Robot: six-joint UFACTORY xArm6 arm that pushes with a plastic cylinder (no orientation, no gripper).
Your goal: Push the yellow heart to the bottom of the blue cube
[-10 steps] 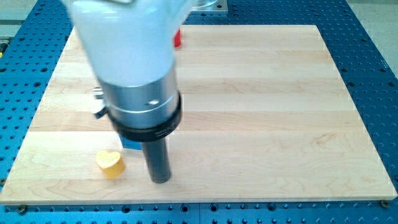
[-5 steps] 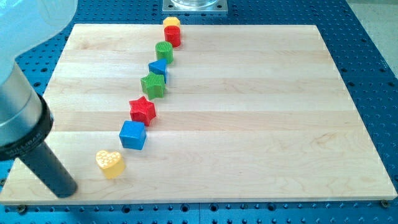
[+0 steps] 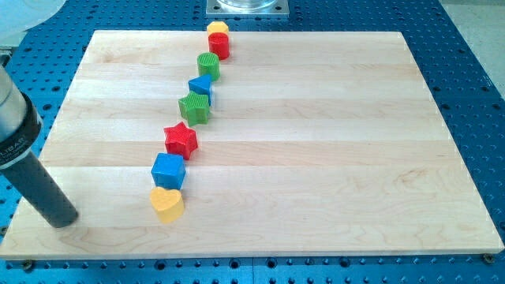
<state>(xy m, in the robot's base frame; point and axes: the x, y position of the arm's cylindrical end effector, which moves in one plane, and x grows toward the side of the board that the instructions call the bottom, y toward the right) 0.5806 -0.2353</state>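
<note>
The yellow heart (image 3: 166, 203) lies on the wooden board directly below the blue cube (image 3: 168, 170), touching or nearly touching its lower edge. My tip (image 3: 63, 222) rests on the board near the left edge, well to the left of the heart and apart from every block. The dark rod rises from it toward the view's upper left.
A diagonal line of blocks runs up from the blue cube: a red star (image 3: 181, 140), a green block (image 3: 194, 107), a blue block (image 3: 201, 86), a green cylinder (image 3: 208, 65), a red block (image 3: 218, 46) and a yellow block (image 3: 217, 28). A metal mount (image 3: 247, 6) sits at the top edge.
The arm swung from over the blocks to the board's left edge. The yellow heart moved right and now sits just under the blue cube. The tip has shifted slightly further left.
</note>
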